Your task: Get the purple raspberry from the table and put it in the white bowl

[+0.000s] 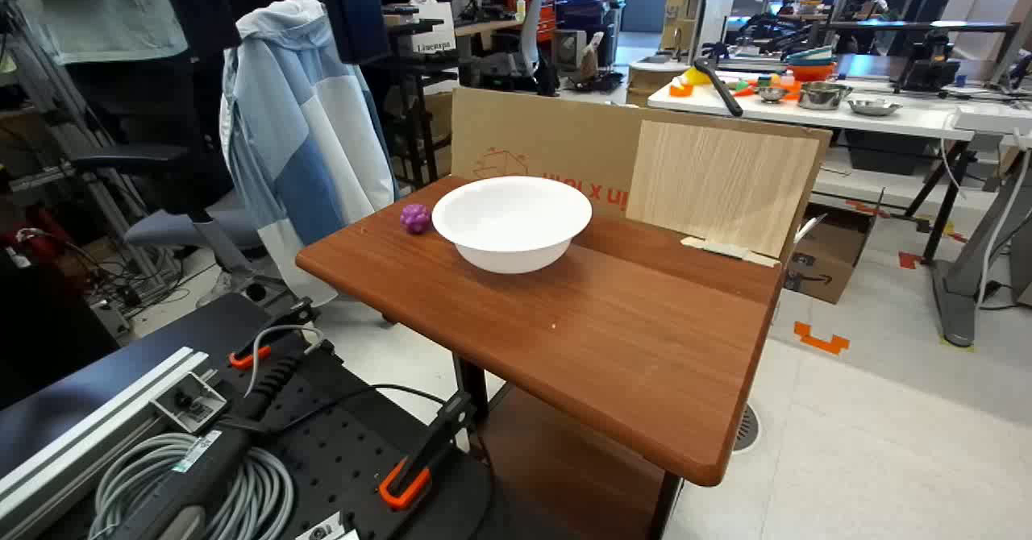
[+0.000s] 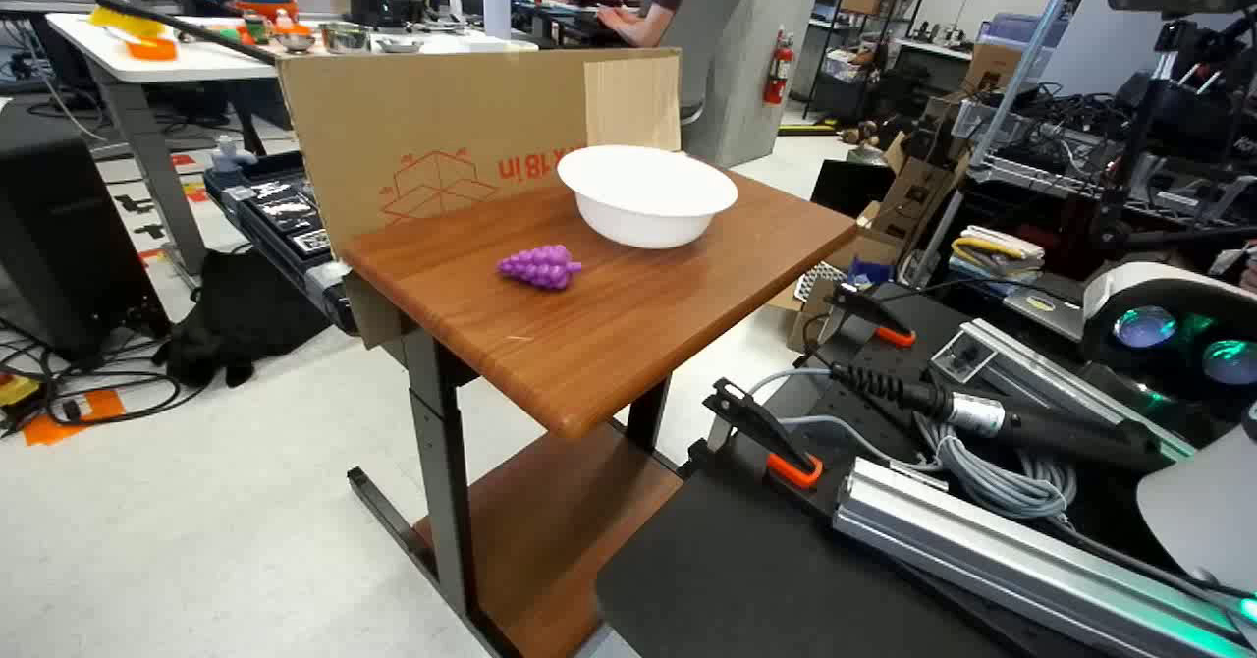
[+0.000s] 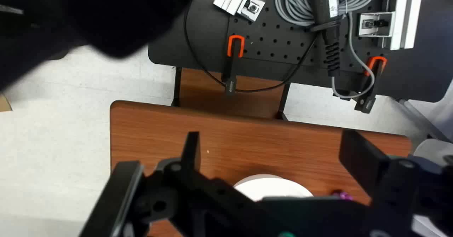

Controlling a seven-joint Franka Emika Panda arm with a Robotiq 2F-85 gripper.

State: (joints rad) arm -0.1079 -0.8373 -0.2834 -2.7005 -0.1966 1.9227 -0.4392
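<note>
The purple raspberry (image 1: 416, 218) is a bumpy cluster lying on the brown wooden table (image 1: 645, 306), apart from the white bowl (image 1: 512, 226) and beside it. In an exterior view the raspberry (image 2: 540, 267) looks elongated and lies near the bowl (image 2: 648, 196) on the table (image 2: 628, 314). In the wrist view, my gripper (image 3: 270, 134) is open with nothing between its fingers, high above the table (image 3: 247, 141). The gripper body hides most of the bowl (image 3: 272, 189) and part of the raspberry (image 3: 343, 195). The gripper is only partly seen in the exterior views.
A cardboard panel (image 1: 548, 133) stands along the table's far edge with a pale wooden board (image 1: 717, 185) against it. A black bench (image 1: 347, 435) with orange-tipped clamps (image 1: 405, 483), coiled grey cable (image 1: 258, 483) and metal rails (image 2: 982, 550) stands at the table's near side.
</note>
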